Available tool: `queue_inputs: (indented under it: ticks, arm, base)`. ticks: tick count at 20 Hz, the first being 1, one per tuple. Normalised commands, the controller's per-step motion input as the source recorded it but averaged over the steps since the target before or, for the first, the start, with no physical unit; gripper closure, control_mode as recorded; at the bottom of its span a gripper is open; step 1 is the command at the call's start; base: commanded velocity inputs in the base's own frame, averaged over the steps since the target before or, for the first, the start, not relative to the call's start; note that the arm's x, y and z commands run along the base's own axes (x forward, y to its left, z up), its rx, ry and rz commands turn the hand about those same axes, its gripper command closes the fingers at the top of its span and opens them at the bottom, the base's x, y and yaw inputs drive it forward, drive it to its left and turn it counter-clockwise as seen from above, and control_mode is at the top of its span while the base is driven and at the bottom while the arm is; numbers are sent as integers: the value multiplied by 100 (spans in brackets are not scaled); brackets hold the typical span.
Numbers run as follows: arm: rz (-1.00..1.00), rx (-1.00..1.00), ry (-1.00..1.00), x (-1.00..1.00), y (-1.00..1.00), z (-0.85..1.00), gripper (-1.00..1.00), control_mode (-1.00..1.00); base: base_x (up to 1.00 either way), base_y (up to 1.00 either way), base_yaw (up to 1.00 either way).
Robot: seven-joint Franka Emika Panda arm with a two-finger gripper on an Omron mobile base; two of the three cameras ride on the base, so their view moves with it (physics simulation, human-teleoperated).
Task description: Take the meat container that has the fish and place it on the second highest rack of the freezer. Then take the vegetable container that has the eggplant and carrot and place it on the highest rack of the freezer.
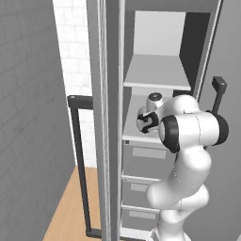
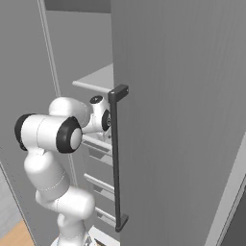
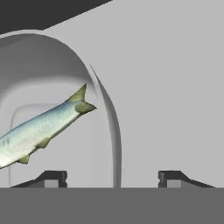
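Note:
The meat container point(image 3: 52, 65) is a white bowl, seen close up in the hand view, and the silvery-green fish point(image 3: 39, 129) lies inside it. It rests on a pale flat board point(image 3: 175, 87). My gripper point(image 3: 112, 177) is open. Its two dark fingertips point(image 3: 52, 177) stand wide apart on either side of the bowl's rim, clear of it. In the left base view my arm reaches into the freezer point(image 1: 113, 141) just above the second highest rack point(image 1: 134, 137). The highest rack point(image 1: 155, 75) above it is bare. The vegetable container with the eggplant and carrot is out of view.
Both freezer doors stand open, one with a dark bar handle point(image 1: 79, 164) on the left and one with a handle point(image 2: 115, 158) close by my arm on the right. Grey drawers point(image 1: 146, 164) sit below the shelves. A wood floor point(image 1: 66, 212) lies at the lower left.

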Motion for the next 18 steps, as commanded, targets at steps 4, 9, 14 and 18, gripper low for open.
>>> queue_inputs:
  ticks: [4,9,14,18]
  arm:
    - [1,0,0,-3,0,0,-100,-100]
    - [11,0,5,-38,-3,24,-100,-100]
    - [0,0,30,-19,0,65,-100,-100]
    - [0,0,23,-19,0,37,-100,-100]
  base:
    - [0,0,0]
    - [0,0,0]
    - [0,0,0]
    - [0,0,0]
